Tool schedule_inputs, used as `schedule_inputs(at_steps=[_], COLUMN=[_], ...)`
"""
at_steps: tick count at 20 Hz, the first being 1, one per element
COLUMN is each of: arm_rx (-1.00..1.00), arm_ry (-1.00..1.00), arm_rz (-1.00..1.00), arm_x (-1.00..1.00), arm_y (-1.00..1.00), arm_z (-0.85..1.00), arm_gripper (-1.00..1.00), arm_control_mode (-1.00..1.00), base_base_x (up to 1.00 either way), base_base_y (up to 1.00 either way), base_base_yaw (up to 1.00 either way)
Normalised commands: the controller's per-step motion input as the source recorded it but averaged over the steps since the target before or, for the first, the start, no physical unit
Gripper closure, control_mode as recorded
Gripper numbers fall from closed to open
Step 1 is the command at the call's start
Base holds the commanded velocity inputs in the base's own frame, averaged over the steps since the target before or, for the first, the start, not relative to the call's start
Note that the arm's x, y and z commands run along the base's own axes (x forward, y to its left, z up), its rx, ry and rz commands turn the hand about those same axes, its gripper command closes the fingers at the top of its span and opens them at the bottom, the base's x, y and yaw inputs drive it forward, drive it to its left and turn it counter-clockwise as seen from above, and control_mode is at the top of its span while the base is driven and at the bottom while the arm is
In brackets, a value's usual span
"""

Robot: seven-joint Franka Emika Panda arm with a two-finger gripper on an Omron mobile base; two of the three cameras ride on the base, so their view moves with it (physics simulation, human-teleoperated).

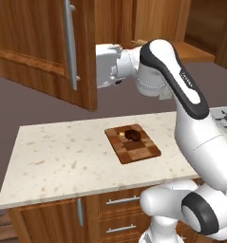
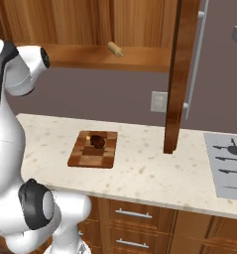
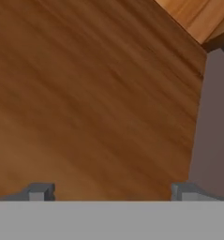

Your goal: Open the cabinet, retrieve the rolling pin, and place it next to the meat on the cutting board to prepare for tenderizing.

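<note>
Hand view gives you the gripper (image 3: pixel 112 192) with its two dark tips set wide apart, jaws released and nothing between them; you are looking straight at a broad face of reddish-brown wood, which runs out at the right against a grey surface; you cannot tell from this view alone which face of the cabinet it is.

Left base view shows you the cabinet (image 1: pixel 43 47) with its left door swung out toward you, the long silver bar handle (image 1: pixel 70 45) on its face; the arm's white wrist sits just behind that door's free edge, the fingers hidden by the door. Right base view shows you the other door (image 2: pixel 182 74) standing edge-on, open over the counter (image 2: pixel 149 168).

You can see the rolling pin (image 2: pixel 115 49) lying tilted on the cabinet's open shelf, well above the counter. Below, the cutting board (image 2: pixel 92 149) lies flat on the speckled counter, the meat (image 2: pixel 97 142) on its far half with a tiny yellow piece (image 1: pixel 122 134) just beside it; a stove (image 2: pixel 229 163) sits at the counter's right end.
</note>
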Motion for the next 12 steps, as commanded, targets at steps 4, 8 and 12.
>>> schedule_inputs(at_steps=[4, 8, 12], arm_rx=[-0.03, -0.03, -0.06], arm_ry=[0.01, 0.09, 0.10], arm_rz=[0.07, 0.05, 0.05], arm_x=[-0.43, -0.12, -0.02], arm_y=[0.73, 0.84, 0.96], arm_z=[-0.05, -0.01, -0.09], arm_gripper=[-1.00, -1.00, -1.00], arm_control_mode=[-1.00, -1.00, -1.00], base_base_x=[0.00, 0.00, 0.00], base_base_y=[0.00, 0.00, 0.00], base_base_yaw=[0.00, 0.00, 0.00])
